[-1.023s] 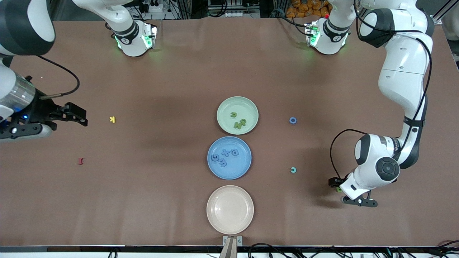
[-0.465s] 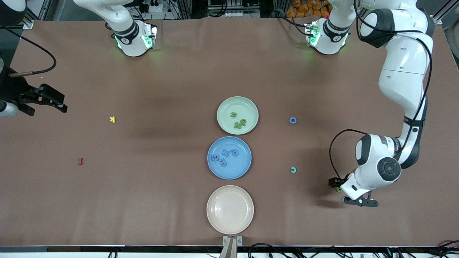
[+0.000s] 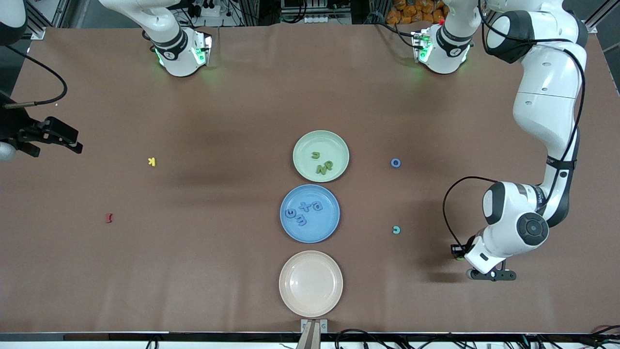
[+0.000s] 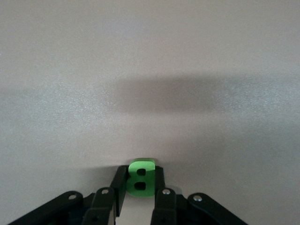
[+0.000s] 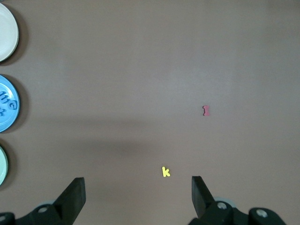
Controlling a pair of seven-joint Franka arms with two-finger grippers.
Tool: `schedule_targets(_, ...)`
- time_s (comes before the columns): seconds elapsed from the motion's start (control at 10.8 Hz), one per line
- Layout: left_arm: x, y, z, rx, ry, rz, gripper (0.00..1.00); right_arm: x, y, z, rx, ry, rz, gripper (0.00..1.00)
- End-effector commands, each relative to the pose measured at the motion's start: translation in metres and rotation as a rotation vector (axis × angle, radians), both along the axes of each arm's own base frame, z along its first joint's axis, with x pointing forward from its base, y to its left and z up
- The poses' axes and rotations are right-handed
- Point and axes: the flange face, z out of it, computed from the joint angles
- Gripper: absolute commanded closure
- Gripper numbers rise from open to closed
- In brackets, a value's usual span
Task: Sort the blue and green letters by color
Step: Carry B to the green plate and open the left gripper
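left end effector (image 4: 139,187) newly clamped on green b (image 4: 140,177)

From the right wrist camera you look down on the brown table (image 5: 150,70) past the right gripper (image 5: 138,194), whose two dark fingers (image 5: 72,197) stand wide apart with nothing between them. The yellow K (image 5: 165,172) lies on the table just off those fingers, and the dark red I (image 5: 206,110) sits apart from the K. Three plates are cut off at the frame's edge, all well away from the K: the cream plate (image 5: 7,33), the blue plate (image 5: 8,104) with blue letters (image 5: 3,99) in it, and the green plate (image 5: 3,165).
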Motion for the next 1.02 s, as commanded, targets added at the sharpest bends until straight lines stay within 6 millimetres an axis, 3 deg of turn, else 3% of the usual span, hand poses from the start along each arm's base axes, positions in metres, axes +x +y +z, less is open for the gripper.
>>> schedule_targets(0.0, -0.001, -0.006, -0.002, -0.019, 0.011, 0.030, 1.00, -0.011, -0.009, -0.005, 0.016, -0.009, 0.008, 0.00)
schedule_targets(0.28, 0.001, -0.013, 0.018, -0.035, -0.006, 0.102, 1.00, -0.010, -0.002, -0.004, 0.016, -0.016, 0.020, 0.00)
schedule_targets(0.56, -0.003, -0.057, 0.028, -0.056, -0.006, 0.205, 1.00, -0.008, -0.002, -0.003, 0.015, -0.028, 0.019, 0.00)
schedule_targets(0.65, -0.003, -0.060, 0.033, -0.059, -0.010, 0.234, 1.00, -0.007, -0.001, -0.004, 0.014, -0.030, 0.021, 0.00)
schedule_targets(0.93, -0.023, -0.101, 0.043, -0.058, 0.017, 0.278, 1.00, -0.007, 0.007, -0.003, 0.015, -0.030, 0.027, 0.00)
